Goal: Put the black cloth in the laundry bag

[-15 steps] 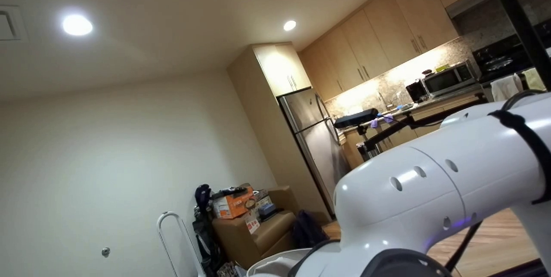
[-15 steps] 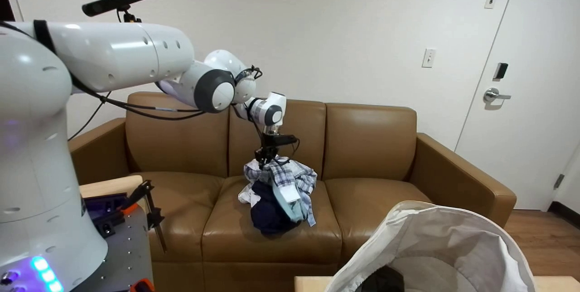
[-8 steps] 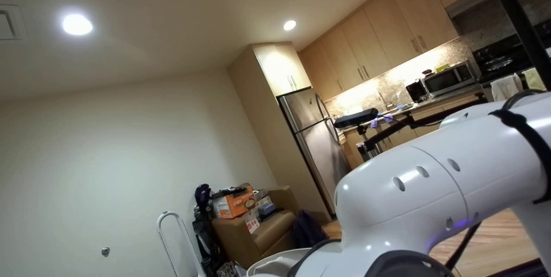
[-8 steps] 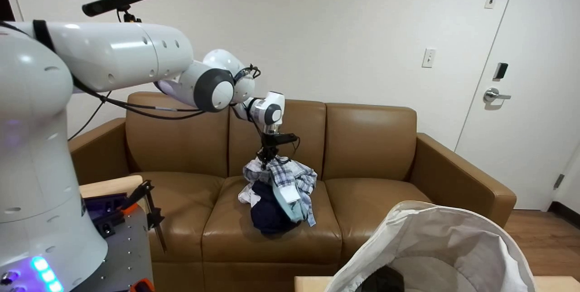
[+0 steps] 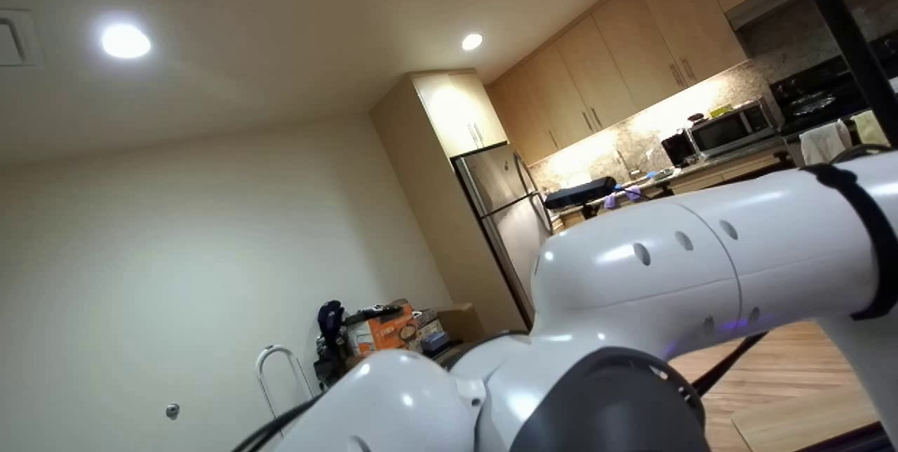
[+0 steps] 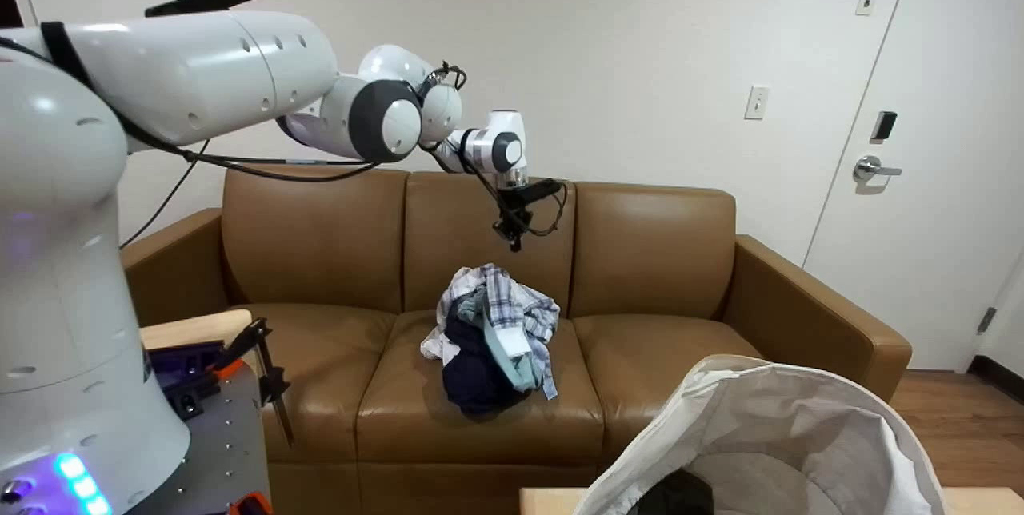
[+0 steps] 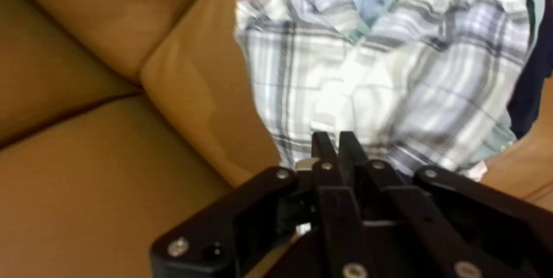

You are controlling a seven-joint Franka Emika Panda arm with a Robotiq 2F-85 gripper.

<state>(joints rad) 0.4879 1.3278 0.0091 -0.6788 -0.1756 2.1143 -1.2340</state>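
Observation:
A black cloth point(image 6: 678, 493) lies low inside the white laundry bag point(image 6: 808, 411) at the front right in an exterior view; only part of it shows. A dark navy cloth point(image 6: 476, 375) hangs at the front of a clothes pile on the couch; its edge shows in the wrist view point(image 7: 533, 83). Plaid shirts point(image 6: 524, 303) top the pile and fill much of the wrist view point(image 7: 371, 83). My gripper point(image 6: 514, 245) is above the pile, apart from it. In the wrist view its fingertips point(image 7: 333, 137) are almost together with nothing visible between them.
The brown couch point(image 6: 656, 355) stands behind the bag, against the wall. A wooden surface point(image 6: 552, 501) shows beside the bag. A clamp point(image 6: 272, 375) sticks out by the robot base. Boxes point(image 5: 386, 331) stand far off in an exterior view.
My gripper has risen off the pile and moved a little right. The plaid and grey cloth at the pile's top left has shifted. The arm now hides the bag in an exterior view.

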